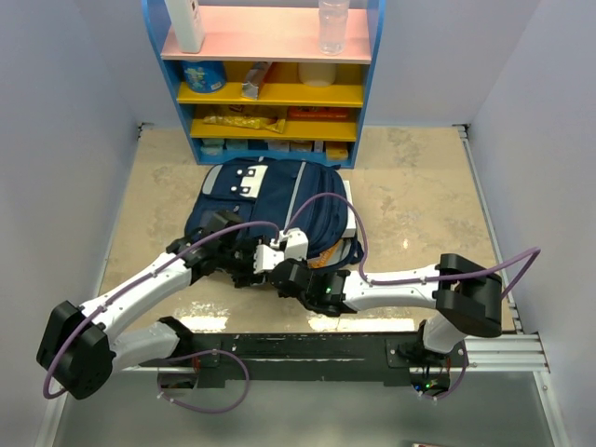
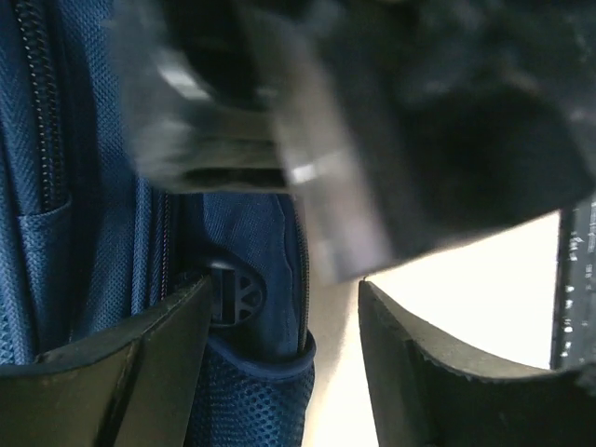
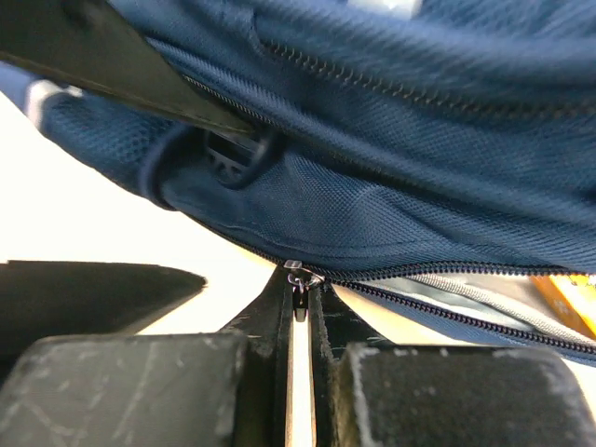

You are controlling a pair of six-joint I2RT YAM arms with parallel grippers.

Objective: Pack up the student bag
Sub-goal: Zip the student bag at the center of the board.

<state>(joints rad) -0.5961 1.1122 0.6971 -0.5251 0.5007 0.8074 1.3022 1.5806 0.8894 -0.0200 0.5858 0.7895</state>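
One student bag, navy blue, lay flat at the middle of the surface, with its far end just before a shelf unit. White label patches showed near that far end; their number could not be told. A thin light stripe crossed its front. The right wrist view showed three zipper lines. The upper two were closed. The lowest one was parted to the right of its slider, with something orange showing in the gap.

One zipper pull on the lowest line was pinched between the fingers of the right gripper, whose jaws were pressed together on it at the bag's near edge.

The left gripper stood wide at the bag's near edge, grasping nothing. One finger lay against the fabric and the other stood over bare surface. Between them were the bag's edge, one black buckle and one mesh pocket.

Both arms reached in from the near side, their two grippers close together at that near edge.

The shelf unit had a blue frame, one pink board and two yellow boards. Two bottles stood on the pink board, one white bottle and one clear bottle. The smaller goods below could not be identified.
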